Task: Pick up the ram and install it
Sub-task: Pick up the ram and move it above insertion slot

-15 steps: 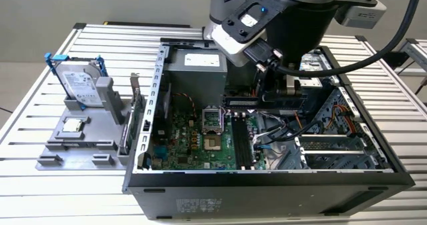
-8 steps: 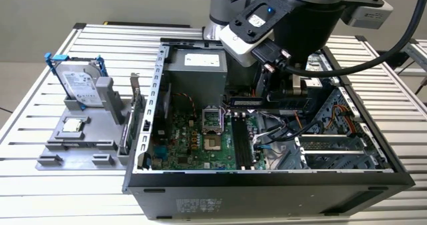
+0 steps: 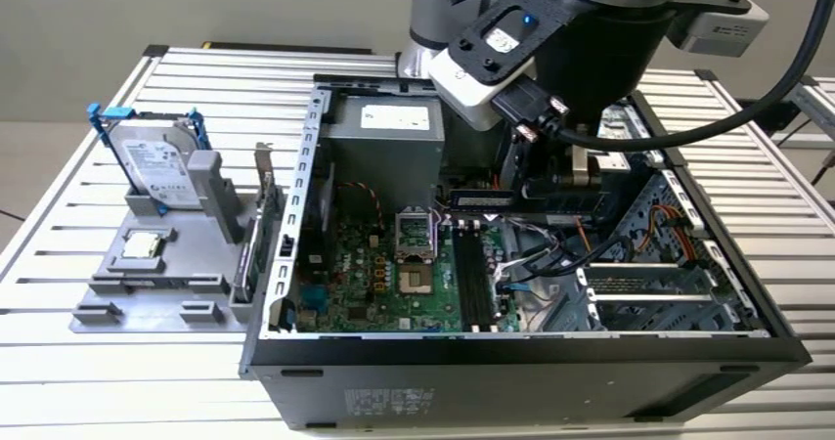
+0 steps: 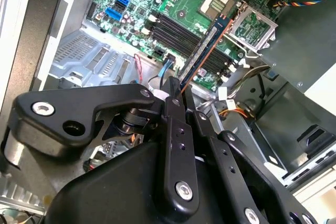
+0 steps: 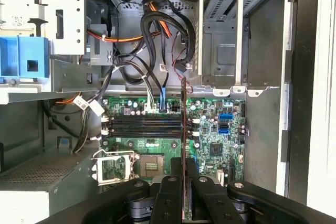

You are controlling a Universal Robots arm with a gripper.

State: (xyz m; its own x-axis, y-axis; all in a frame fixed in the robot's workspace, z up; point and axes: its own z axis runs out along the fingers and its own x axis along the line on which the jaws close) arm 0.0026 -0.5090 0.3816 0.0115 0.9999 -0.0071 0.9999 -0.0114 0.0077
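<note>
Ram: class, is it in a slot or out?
Out. The claw grips the ram above the board, lying across the empty slots.

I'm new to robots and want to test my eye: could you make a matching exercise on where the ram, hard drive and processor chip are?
1 ram
2 hard drive
3 processor chip

A lying flat on the grey holder
B standing in a blue bracket
C held in the gripper over the motherboard

Pairs: 1-C, 2-B, 3-A
</note>
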